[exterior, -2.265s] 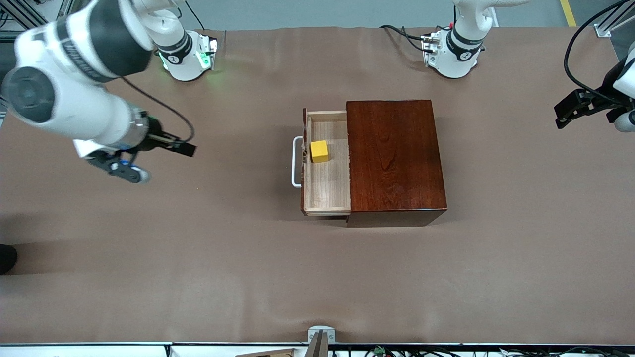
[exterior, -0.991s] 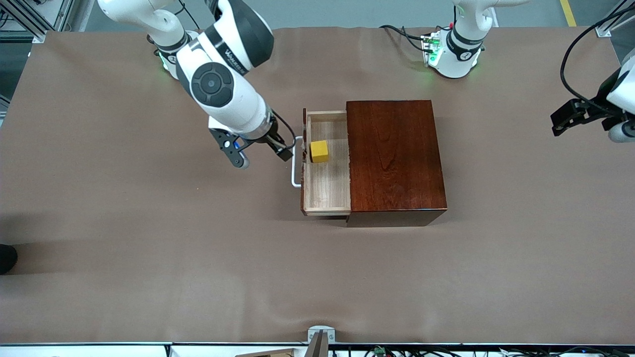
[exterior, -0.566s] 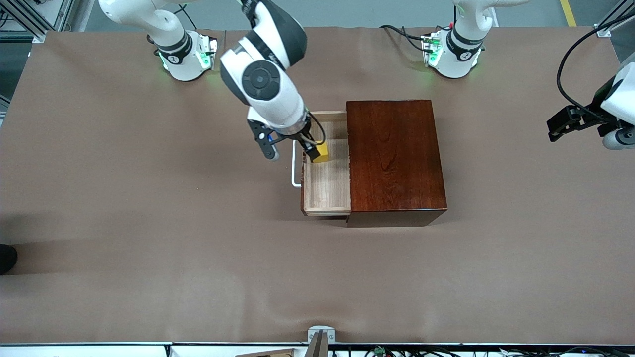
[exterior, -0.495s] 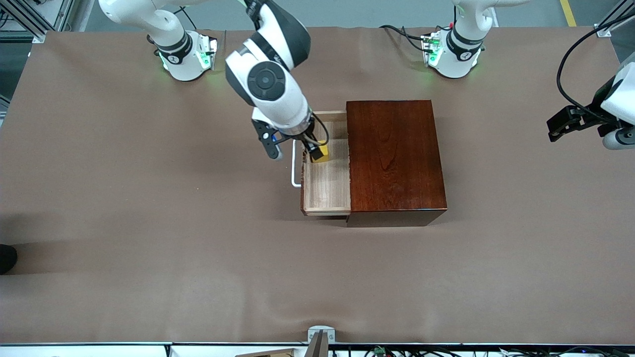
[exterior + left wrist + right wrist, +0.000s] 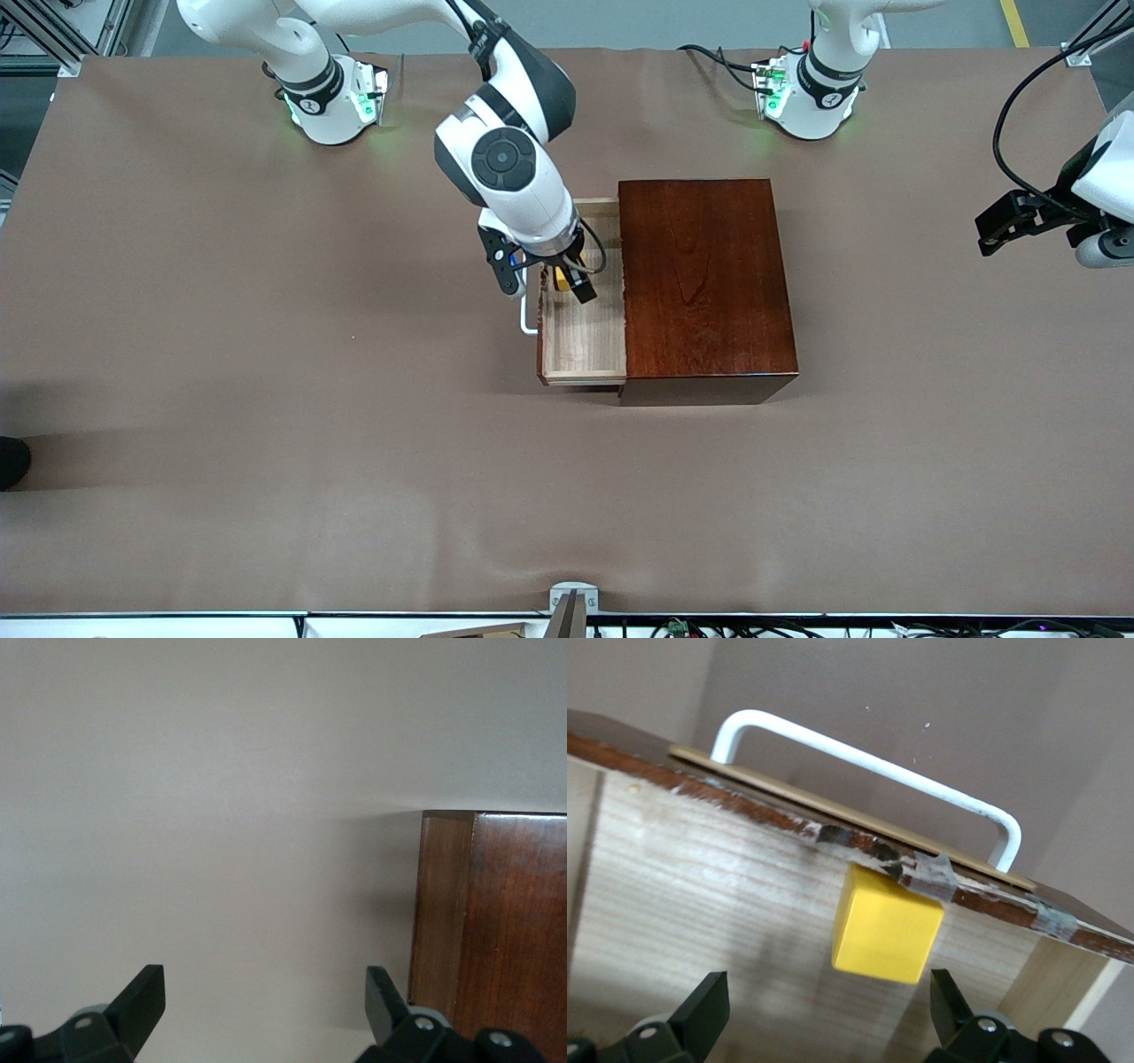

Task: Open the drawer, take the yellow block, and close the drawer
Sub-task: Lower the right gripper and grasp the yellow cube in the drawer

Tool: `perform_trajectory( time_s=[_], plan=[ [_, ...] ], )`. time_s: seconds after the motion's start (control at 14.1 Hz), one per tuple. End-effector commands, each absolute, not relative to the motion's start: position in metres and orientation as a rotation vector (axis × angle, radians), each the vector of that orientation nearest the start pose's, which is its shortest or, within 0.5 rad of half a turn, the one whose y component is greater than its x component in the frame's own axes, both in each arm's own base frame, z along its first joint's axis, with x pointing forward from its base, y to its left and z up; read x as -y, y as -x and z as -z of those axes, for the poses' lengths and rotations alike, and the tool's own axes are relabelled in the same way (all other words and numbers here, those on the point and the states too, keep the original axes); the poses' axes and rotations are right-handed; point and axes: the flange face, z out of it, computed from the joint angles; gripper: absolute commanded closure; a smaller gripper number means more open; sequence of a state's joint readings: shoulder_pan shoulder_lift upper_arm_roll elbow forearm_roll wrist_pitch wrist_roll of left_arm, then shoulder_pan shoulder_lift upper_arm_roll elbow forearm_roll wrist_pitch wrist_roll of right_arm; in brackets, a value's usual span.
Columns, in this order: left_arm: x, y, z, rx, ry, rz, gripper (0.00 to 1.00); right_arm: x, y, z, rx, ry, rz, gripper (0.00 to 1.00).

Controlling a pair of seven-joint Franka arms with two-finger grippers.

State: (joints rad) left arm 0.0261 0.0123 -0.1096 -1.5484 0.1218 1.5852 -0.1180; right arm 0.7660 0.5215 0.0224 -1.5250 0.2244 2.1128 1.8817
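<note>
1. Right gripper (image 5: 571, 282), centre of the front view, reaching from the base at upper left. Hangs over the open drawer, above the block; jaws spread wide, holding nothing.

2. Drawer (image 5: 580, 332), centre. Already pulled out of the reddish-brown wooden box (image 5: 704, 279) toward the right arm's end of the table. Pale wood floor, white U-shaped bar handle (image 5: 868, 771); front lip chipped and patched with tape.

3. Yellow block (image 5: 888, 924), centre. Small plain bright yellow cube resting on the drawer floor against the front wall, just inside the handle. Mostly hidden under the gripper in the front view.

4. Left gripper (image 5: 1019, 221), right edge. Waits over bare table, well apart from the box; jaws wide, empty.

Step in hand: taking the block. Next move, by judgement: lower the fingers astride the cube, clear of the front wall, then close.
</note>
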Motion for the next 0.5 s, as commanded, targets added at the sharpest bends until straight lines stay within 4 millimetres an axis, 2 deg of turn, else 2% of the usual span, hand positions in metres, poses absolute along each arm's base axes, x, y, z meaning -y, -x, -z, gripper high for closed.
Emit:
perform_trajectory(
  time_s=[0.0, 0.28, 0.42],
  plan=[
    [0.036, -0.558, -0.633, 0.039, 3.038, 0.072, 0.0, -0.514, -0.487, -0.36, -1.776, 2.461, -0.246, 0.0],
    [0.037, -0.558, -0.632, 0.036, 3.039, 0.069, 0.0, -0.514, -0.469, -0.329, -1.795, 2.531, -0.247, 0.0],
    [0.04, -0.558, -0.633, 0.027, 3.04, 0.072, 0.0, -0.517, -0.464, -0.326, -1.828, 2.517, -0.247, 0.0]
  ],
)
